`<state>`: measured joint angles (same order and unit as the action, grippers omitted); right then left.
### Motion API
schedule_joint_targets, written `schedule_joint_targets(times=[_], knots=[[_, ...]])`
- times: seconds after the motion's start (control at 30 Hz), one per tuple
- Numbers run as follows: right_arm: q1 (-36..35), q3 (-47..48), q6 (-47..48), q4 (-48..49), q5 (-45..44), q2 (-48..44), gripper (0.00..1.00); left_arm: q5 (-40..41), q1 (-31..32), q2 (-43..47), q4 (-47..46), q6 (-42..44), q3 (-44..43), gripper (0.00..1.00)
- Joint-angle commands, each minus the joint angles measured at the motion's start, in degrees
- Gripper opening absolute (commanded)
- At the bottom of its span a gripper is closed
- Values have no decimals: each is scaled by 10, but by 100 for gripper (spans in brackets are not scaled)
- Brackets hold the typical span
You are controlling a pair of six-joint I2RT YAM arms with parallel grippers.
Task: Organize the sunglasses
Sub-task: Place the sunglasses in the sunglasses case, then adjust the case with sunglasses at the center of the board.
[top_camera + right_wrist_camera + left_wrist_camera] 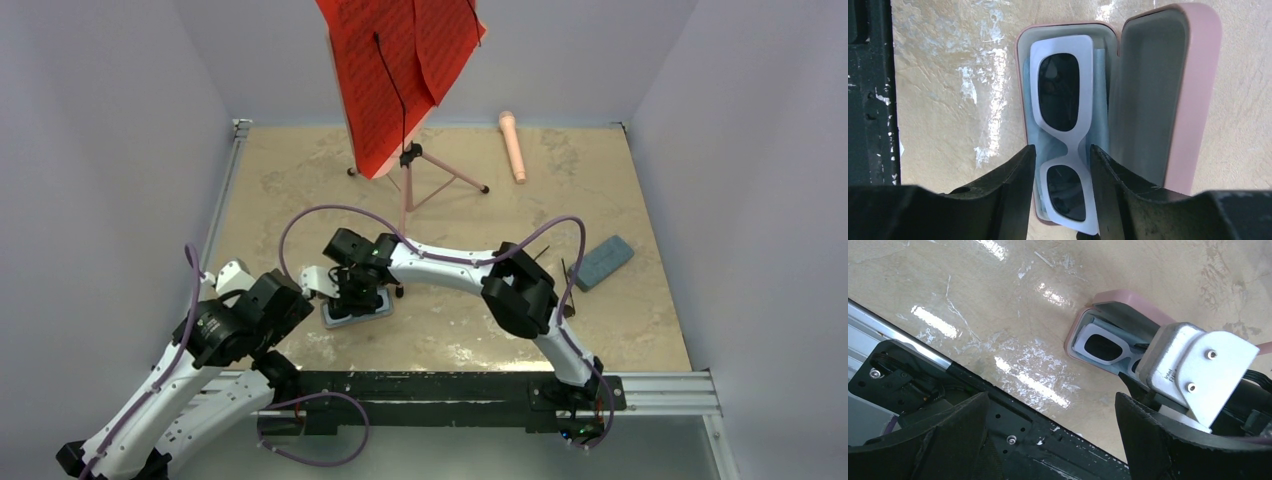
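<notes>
The white-framed sunglasses (1060, 46) lie folded, lenses up, in the open pink case (1198, 100) on a pale blue cloth. That case sits near the table's front edge (352, 318), its lid standing up. My right gripper (1062, 150) hangs right over the pair's near lens, open, with a finger on each side of the frame; a gap shows at the left finger. In the left wrist view the white pair (1079, 345) lies in the case beyond my open, empty left gripper (1050, 400). Thin black arms (564, 272) poke out by the right arm's elbow; the rest of that pair is hidden.
A grey-blue flat case (604, 261) lies at the right. A tripod music stand (430, 178) with red sheets (400, 70) stands at the back, and a pink tube (513, 146) lies beside it. Grey walls close in three sides. The black base rail (420, 390) runs along the front.
</notes>
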<state>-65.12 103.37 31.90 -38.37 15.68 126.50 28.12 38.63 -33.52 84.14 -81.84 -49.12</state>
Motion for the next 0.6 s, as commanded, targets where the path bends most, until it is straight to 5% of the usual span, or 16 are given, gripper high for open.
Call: schedule_joint_targets(times=[0.0,0.33,0.57], knots=[[-3,-14,0,26,-1,-65,48,-5,0,-3,-32,16,6,100],[-9,-161,-55,129,41,-218,50,4,-1,-27,-90,62,-16,100],[-26,-314,-132,232,81,-336,52,19,-44,-124,-177,143,-64,100]])
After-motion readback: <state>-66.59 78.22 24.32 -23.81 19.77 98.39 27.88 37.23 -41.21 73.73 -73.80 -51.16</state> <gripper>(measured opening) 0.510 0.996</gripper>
